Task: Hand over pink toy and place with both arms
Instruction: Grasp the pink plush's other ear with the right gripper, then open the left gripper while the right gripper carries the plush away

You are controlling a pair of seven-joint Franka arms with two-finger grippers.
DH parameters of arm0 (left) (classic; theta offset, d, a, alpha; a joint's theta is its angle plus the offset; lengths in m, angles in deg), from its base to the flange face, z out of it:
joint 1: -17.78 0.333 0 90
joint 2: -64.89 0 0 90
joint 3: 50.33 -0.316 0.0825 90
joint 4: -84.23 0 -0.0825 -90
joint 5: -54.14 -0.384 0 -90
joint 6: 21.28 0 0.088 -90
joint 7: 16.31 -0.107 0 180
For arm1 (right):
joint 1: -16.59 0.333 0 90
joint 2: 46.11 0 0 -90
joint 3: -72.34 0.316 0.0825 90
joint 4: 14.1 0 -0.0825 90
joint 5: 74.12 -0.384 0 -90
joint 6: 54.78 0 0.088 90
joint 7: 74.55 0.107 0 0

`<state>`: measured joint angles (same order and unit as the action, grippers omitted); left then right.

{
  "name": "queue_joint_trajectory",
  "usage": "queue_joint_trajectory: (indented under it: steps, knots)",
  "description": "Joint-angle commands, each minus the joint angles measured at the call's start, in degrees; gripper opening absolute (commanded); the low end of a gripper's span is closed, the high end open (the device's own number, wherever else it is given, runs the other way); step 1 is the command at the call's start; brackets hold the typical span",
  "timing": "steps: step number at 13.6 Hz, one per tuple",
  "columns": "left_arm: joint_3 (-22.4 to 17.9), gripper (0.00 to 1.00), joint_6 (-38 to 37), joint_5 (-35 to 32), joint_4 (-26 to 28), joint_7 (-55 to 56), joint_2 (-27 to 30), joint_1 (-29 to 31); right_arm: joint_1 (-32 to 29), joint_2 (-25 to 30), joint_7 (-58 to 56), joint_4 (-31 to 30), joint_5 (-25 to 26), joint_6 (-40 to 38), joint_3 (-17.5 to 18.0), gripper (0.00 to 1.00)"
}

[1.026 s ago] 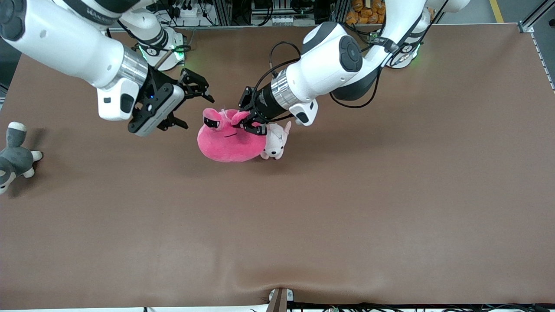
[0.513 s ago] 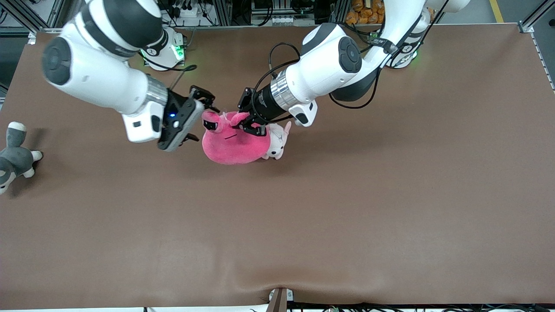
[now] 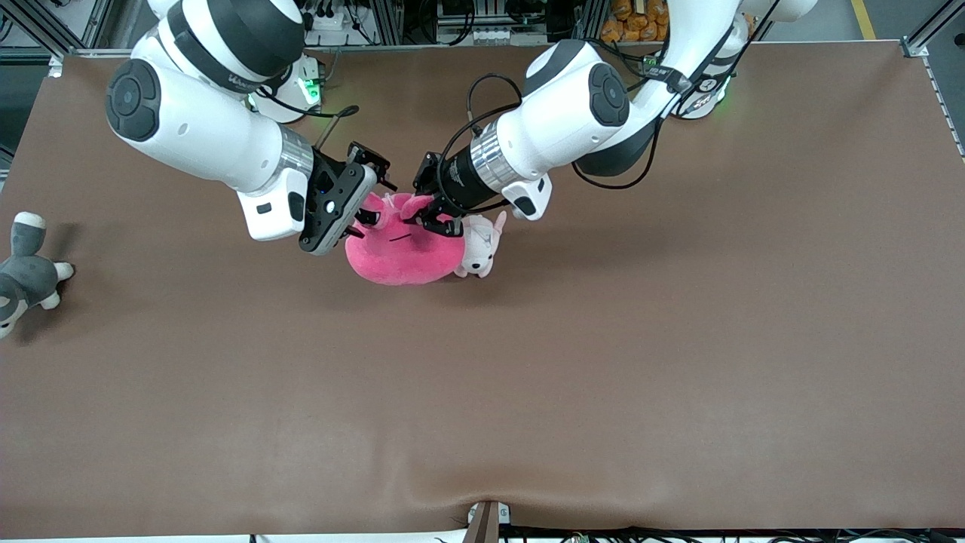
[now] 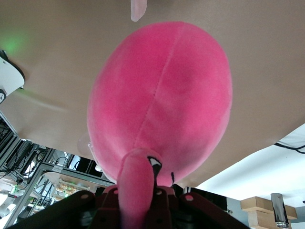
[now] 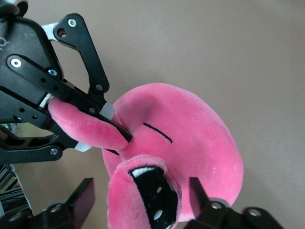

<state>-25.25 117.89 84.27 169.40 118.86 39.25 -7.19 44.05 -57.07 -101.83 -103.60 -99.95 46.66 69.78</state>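
I hold the pink toy (image 3: 399,253) by one ear in the left claw (image 3: 431,216), clenched, body hanging free for transfer. Right claw (image 3: 367,209), at its 6 o'clock, straddles the other eye stalk (image 5: 145,200), fingers released.

Hot-pink toy (image 3: 399,253), black-patch eyes

Right arm's black two-finger gripper (image 3: 367,213) is closing distance from the table's right-arm end, open fingers now straddling the round hot-pink plush toy's (image 3: 399,253) eye stalk.
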Motion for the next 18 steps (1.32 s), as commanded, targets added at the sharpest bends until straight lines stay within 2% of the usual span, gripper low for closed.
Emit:
queue_joint_trajectory:
  steps: [1,2,3,4,5,8,11,14,16,18]
  knots:
    - [-0.47,0.0,0.32,0.01,-1.5,1.5,-0.46,-1.05,-0.04,0.67,-0.14,-0.24,0.61,0.34,-0.25,0.0]
    - [-0.47,0.0,0.32,0.01,-1.5,1.59,-0.46,-1.05,-0.3,0.67,-0.14,-0.24,0.61,0.34,-0.33,0.0]
    - [-0.47,0.05,0.32,0.1,-1.5,1.5,-0.46,-0.96,-0.39,0.67,-0.23,-0.15,0.61,0.34,-0.34,0.0]
    - [-0.56,0.31,0.32,0.02,-1.41,1.5,-0.46,-1.05,-0.48,0.76,-0.14,-0.15,0.61,0.34,-0.51,0.0]
    - [-0.56,0.51,0.32,0.01,-1.41,1.5,-0.46,-1.05,-0.92,0.85,-0.23,-0.06,0.61,0.26,-0.6,0.0]
    - [-0.56,1.0,0.23,-1.21,-1.41,1.41,-0.2,-0.7,-3.55,0.94,-0.32,-0.06,0.61,-0.36,-0.6,0.0]
    - [-0.56,1.0,-0.47,-6.55,-1.23,1.24,0.33,0.7,-9.25,0.94,-0.67,-0.24,0.7,-3.68,-0.6,0.0]
    - [-0.39,1.0,-8.97,-16.73,-1.14,-2.69,2.96,4.83,-16.19,0.5,-4.51,-0.94,3.41,-7.47,-0.51,0.0]
    - [-0.39,1.0,-15.73,-19.14,-1.23,-10.14,4.89,7.55,-21.11,0.23,-11.27,-3.56,4.82,-7.83,-0.6,0.0]
    - [-0.47,1.0,-23.9,-19.15,-1.06,-25.23,7.17,10.72,-26.65,-1.78,-19.87,-5.33,4.92,-7.92,-0.51,0.0]
